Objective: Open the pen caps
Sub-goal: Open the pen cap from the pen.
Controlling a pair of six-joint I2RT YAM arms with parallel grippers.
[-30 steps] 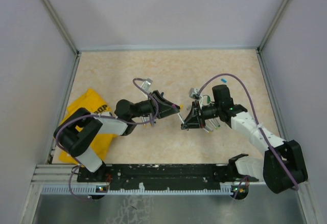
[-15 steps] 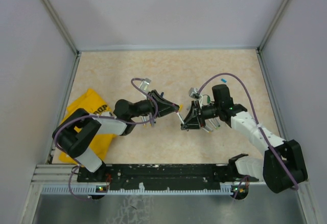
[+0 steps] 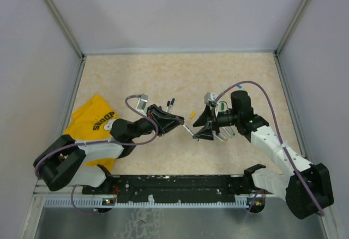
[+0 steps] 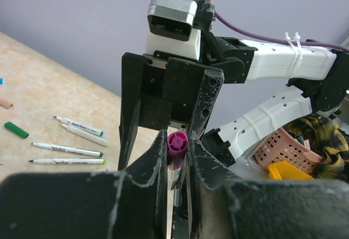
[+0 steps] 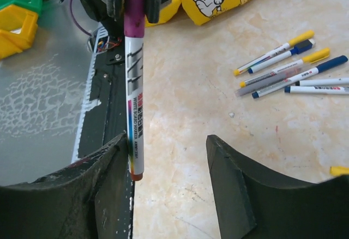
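Change since a second ago: right gripper (image 5: 169, 149) has let go of the barrel and its fingers have parted; left arm has swung its elbow toward the near left, drawing its gripper slightly left.
Left gripper (image 4: 178, 160): clamped on the purple cap (image 4: 176, 142) of one pen (image 5: 134, 108), which is held clear of the table (image 3: 136, 75).
Right gripper: fingers apart; the barrel lies just beside the inner face of one finger, perhaps touching it, and is not pinched.
Cap state: purple cap looks seated on the white barrel; judged not yet pulled off.
Pen axis: runs left to right, cap end in the left gripper, free end pointing into the right gripper's open gap.
Key relation: barrel sits off-centre between the right fingers; only the right arm is near the free end.
Next move, judged: close the right fingers squarely on the barrel, then draw the two arms apart along that axis.
Risk: an off-centre closure may lever the pen in the left grip.
Elsewhere: loose pens (image 5: 289, 67) lie on the far side of the left gripper; a yellow cap (image 3: 192, 114) lies between the grippers.
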